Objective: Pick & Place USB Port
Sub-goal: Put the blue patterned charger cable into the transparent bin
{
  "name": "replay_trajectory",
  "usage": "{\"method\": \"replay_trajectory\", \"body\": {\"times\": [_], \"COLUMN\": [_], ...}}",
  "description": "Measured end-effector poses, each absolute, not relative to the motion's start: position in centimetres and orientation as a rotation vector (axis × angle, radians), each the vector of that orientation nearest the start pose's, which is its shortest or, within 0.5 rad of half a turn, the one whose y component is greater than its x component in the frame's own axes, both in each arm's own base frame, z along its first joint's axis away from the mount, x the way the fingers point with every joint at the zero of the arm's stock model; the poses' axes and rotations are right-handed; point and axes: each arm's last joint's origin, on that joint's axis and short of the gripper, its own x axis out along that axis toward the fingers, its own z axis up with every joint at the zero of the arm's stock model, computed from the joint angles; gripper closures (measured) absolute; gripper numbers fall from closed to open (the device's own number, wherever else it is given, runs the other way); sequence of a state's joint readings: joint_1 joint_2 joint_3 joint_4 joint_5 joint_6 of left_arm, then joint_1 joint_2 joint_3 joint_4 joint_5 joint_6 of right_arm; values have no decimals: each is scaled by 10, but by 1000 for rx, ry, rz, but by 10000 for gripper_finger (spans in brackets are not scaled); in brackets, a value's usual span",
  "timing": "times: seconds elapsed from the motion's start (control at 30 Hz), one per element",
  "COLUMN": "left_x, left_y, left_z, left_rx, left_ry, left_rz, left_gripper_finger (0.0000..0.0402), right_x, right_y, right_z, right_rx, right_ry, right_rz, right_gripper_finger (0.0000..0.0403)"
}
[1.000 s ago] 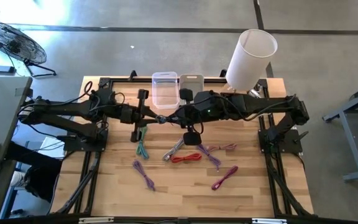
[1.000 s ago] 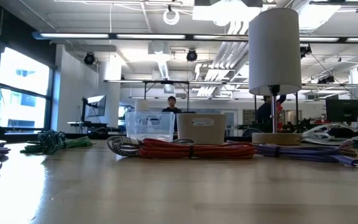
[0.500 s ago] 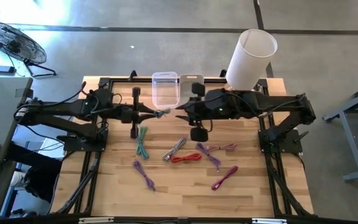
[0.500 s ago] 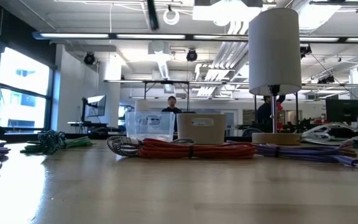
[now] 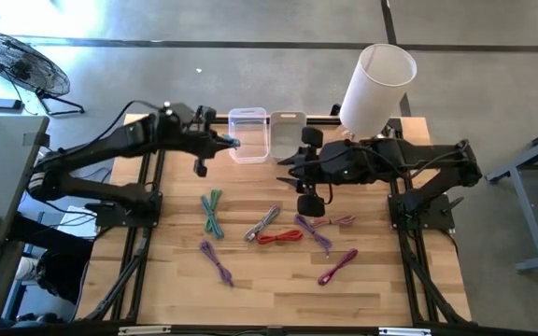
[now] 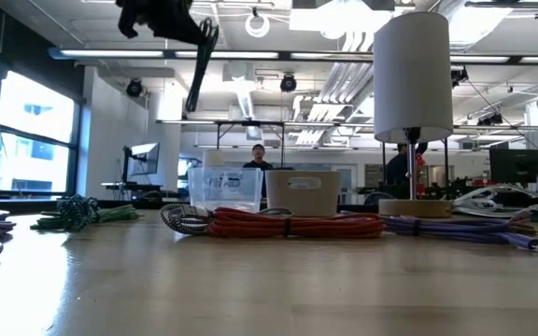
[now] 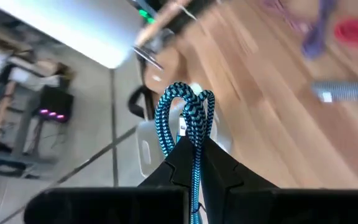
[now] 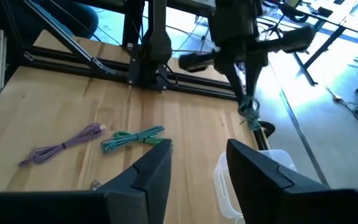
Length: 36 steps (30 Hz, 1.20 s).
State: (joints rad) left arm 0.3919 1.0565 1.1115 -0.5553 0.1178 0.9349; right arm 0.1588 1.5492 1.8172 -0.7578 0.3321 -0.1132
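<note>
My left gripper [image 5: 231,143] is raised beside the near-left corner of the clear container [image 5: 247,133] and is shut on a coiled blue braided USB cable [image 7: 185,112]. The right wrist view shows that cable [image 8: 250,116] dangling above the container [image 8: 253,182]. My right gripper [image 5: 290,164] hovers open over the table's middle, near the white container [image 5: 288,130], its fingers [image 8: 151,171] holding nothing. Several other bundled cables lie flat on the table: green [image 5: 213,213], silver [image 5: 262,224], red [image 5: 280,237], purple [image 5: 218,261]. My left gripper pinches the blue cable bundle between its two fingers [image 7: 219,171]. The looped end [image 7: 178,98] sticks out past the fingertips. The fingers slant downward from the table's left side. The cable is lifted clear and hangs slack below them [image 8: 251,119].
A tall white cylinder [image 5: 376,86] stands at the far right corner. More cables lie near the right arm: purple [image 5: 314,231], pink [image 5: 341,221] and magenta [image 5: 337,266]. Black frame rails run along the table's edges. Bare wood shows at the near edge. People stand in the room behind.
The two grippers were close together over the table's middle. My left gripper has since come down and swung toward the far edge with the blue cable, up to the clear container. My right gripper has drawn back toward the right.
</note>
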Motion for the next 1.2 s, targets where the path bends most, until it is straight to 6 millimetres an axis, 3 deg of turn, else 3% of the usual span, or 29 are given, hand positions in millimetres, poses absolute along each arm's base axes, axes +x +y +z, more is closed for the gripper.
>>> {"method": "replay_trajectory", "body": {"times": [0.23, 0.47, 0.9, 1.2], "left_x": [210, 231, 265, 275], "left_y": [111, 126, 152, 162], "left_z": [350, 326, 278, 254], "left_rx": [938, 1132, 1286, 1342], "left_ry": [652, 719, 951, 1100], "left_rz": [-198, -347, -430, -474], "left_gripper_finger": [396, 396, 396, 391], "right_x": [314, 314, 314, 314], "right_y": [41, 41, 40, 40], "right_z": [443, 443, 443, 443], "right_rx": [-206, -179, -133, -127], "right_ry": [513, 513, 514, 513], "right_rz": [-146, -152, -171, -173], "right_gripper_finger": [256, 260, 261, 260]}}
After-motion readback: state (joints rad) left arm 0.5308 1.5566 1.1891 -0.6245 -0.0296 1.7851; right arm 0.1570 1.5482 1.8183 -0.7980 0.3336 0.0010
